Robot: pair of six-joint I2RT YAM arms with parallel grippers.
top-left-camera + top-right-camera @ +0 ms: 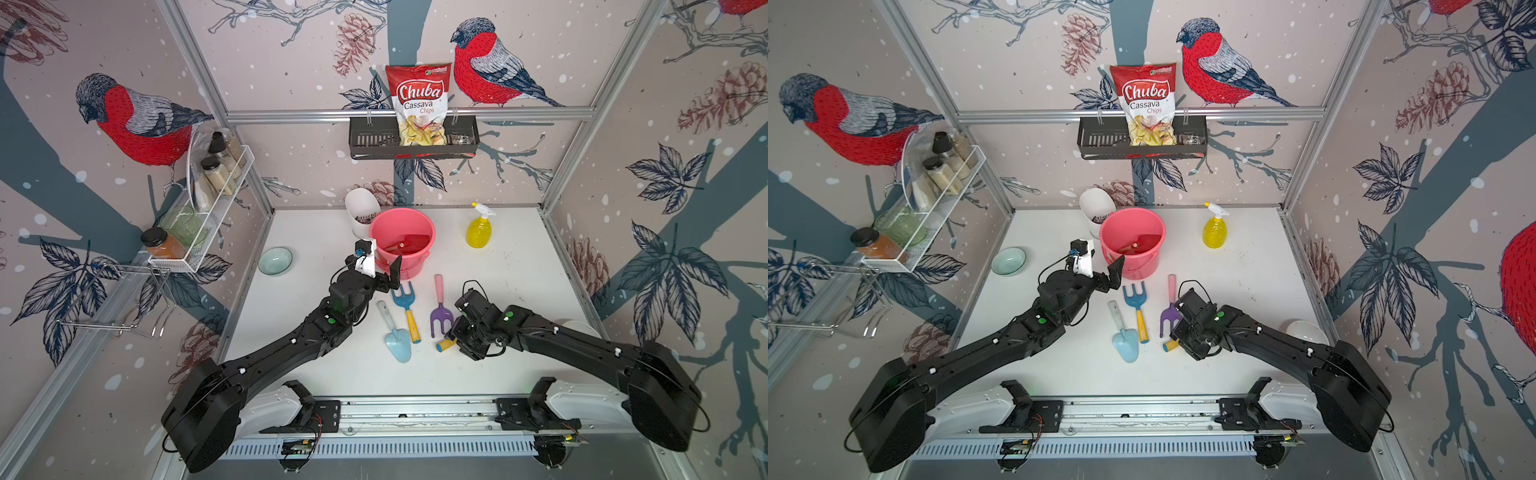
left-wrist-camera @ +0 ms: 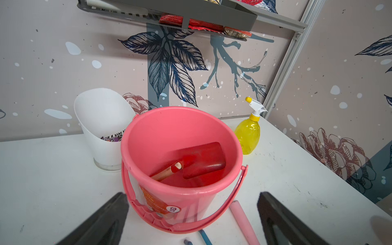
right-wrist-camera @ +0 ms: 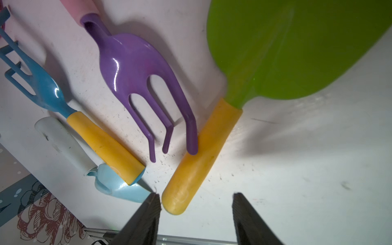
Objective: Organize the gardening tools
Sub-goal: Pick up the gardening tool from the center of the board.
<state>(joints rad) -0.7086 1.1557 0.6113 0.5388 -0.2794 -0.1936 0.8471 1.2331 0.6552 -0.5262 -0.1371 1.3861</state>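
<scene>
**Shovel bucketed, the rest loose**

In a top view, the blue fork point(image 1: 402, 294), light-blue trowel point(image 1: 398, 345) and purple rake point(image 1: 440, 318) are lying side by side on the bench point(image 1: 519, 291). The yellow spray bottle point(image 1: 479, 230) is standing apart near the back edge.

Left wrist: the left end effector point(image 2: 193, 197) is gaping empty before the pink bucket point(image 2: 148, 131), which is holding the red shovel point(image 2: 201, 161).

Right wrist: the right end effector point(image 3: 196, 201) is standing open around the handle tip of the green spade point(image 3: 286, 53).
</scene>
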